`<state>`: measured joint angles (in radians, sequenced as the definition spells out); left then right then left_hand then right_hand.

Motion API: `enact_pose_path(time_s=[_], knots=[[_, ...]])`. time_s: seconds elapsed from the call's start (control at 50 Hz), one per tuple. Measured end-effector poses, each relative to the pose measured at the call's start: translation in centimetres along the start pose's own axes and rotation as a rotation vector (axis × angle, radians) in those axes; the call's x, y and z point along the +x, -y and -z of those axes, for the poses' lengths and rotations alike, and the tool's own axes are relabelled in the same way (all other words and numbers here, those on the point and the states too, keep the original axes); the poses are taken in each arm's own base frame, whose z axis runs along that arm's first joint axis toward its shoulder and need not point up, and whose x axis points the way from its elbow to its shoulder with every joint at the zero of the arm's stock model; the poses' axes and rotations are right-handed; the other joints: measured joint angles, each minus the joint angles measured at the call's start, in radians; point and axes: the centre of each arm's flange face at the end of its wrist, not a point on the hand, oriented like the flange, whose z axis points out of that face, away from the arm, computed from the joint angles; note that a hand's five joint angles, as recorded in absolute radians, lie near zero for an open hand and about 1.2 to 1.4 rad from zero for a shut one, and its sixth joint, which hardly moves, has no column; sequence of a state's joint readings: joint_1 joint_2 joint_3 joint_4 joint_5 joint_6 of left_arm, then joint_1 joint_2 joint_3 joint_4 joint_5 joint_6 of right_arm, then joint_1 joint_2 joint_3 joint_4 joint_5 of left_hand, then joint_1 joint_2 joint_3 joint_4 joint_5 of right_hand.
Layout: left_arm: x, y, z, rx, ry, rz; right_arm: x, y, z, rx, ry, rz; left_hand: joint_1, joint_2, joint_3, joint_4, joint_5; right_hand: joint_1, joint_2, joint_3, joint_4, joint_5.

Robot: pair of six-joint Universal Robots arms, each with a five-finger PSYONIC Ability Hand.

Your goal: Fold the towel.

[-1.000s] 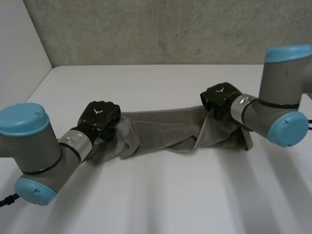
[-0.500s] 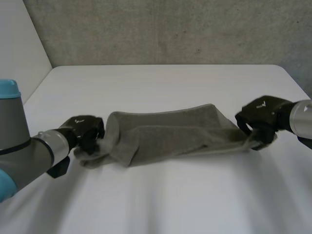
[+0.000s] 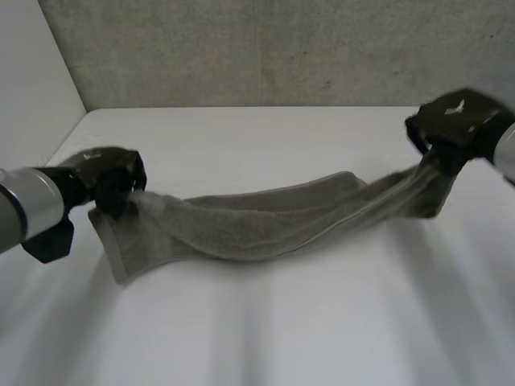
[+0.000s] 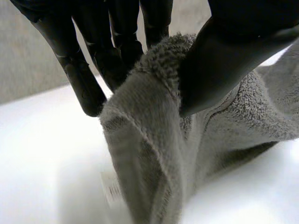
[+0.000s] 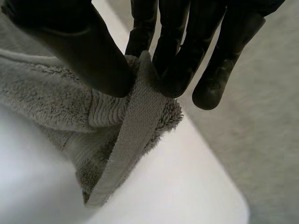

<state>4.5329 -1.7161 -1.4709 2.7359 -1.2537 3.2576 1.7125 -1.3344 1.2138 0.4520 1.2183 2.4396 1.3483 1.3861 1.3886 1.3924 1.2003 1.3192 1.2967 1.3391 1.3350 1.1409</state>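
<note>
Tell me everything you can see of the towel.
The towel is grey terry with a flat woven band along its hem, bunched lengthwise into a long strip. The left hand pinches one end and the right hand the other, both ends held up; the middle sags onto the white table.

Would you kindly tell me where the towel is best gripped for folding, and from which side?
I'd grip the towel at its two ends, by the flat woven hem, each from its outer side: the left hand and right hand pinch it there now. The middle sags bunched, offering no clean edge.
</note>
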Motion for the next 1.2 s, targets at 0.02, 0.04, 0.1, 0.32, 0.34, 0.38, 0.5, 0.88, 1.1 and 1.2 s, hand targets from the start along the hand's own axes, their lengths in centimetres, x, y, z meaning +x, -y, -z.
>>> enact_pose_path(time_s=[0.02, 0.04, 0.1, 0.32, 0.34, 0.38, 0.5, 0.88, 1.1, 1.2], knots=[[0.2, 0.5, 0.7, 0.019, -0.007, -0.003, 0.4, 0.7, 0.6, 0.02, -0.021, 0.001, 0.0, 0.0, 0.0, 0.0, 0.0, 0.0, 0.0, 0.0, 0.0, 0.0], [0.3, 0.7, 0.9, 0.025, -0.009, -0.004, 0.6, 1.0, 0.8, 0.027, -0.028, 0.001, 0.0, 0.0, 0.0, 0.0, 0.0, 0.0, 0.0, 0.0, 0.0, 0.0], [0.6, 1.6, 2.0, 0.057, -0.017, -0.01, 1.2, 2.1, 1.9, 0.057, -0.058, 0.006, 0.0, 0.0, 0.0, 0.0, 0.0, 0.0, 0.0, 0.0, 0.0, 0.0], [1.0, 2.3, 5.4, 0.102, -0.034, 0.044, 4.0, 4.2, 5.9, 0.086, -0.104, 0.007, 0.0, 0.0, 0.0, 0.0, 0.0, 0.001, 0.0, 0.002, 0.0, 0.0], [1.0, 2.3, 5.4, 0.1, -0.035, 0.047, 4.0, 4.1, 5.9, 0.086, -0.1, 0.005, 0.0, 0.0, 0.0, 0.0, 0.0, 0.001, 0.0, 0.002, 0.0, 0.0], [0.7, 1.6, 4.6, 0.078, -0.037, 0.062, 4.0, 3.3, 5.2, 0.073, -0.065, -0.012, 0.0, 0.0, 0.0, 0.0, 0.0, 0.001, 0.0, 0.002, 0.0, 0.0], [-0.8, -1.2, 0.3, -0.009, -0.037, 0.098, 3.1, 0.0, 1.5, 0.011, 0.038, -0.067, 0.0, 0.0, 0.0, 0.0, 0.0, 0.003, 0.005, 0.002, 0.0, 0.0], [-5.3, -6.6, -12.4, -0.118, 0.027, 0.127, -0.8, -6.7, -9.2, -0.029, 0.02, -0.131, 0.0, 0.0, -0.002, -0.003, 0.0, 0.004, 0.005, 0.005, 0.0, 0.0], [-6.7, -3.4, -12.1, 0.015, 0.174, 0.074, -0.8, -5.8, -10.3, 0.072, -0.075, -0.275, -0.791, -0.826, -0.824, -0.829, -0.816, 0.004, 0.005, 0.006, 0.0, 0.0], [-6.0, -2.6, -10.0, 0.031, 0.186, 0.054, -1.8, -5.6, -10.3, 0.075, -0.055, -0.29, -1.085, -1.125, -1.127, -1.132, -1.119, 0.004, 0.005, 0.006, 0.0, 0.0]])
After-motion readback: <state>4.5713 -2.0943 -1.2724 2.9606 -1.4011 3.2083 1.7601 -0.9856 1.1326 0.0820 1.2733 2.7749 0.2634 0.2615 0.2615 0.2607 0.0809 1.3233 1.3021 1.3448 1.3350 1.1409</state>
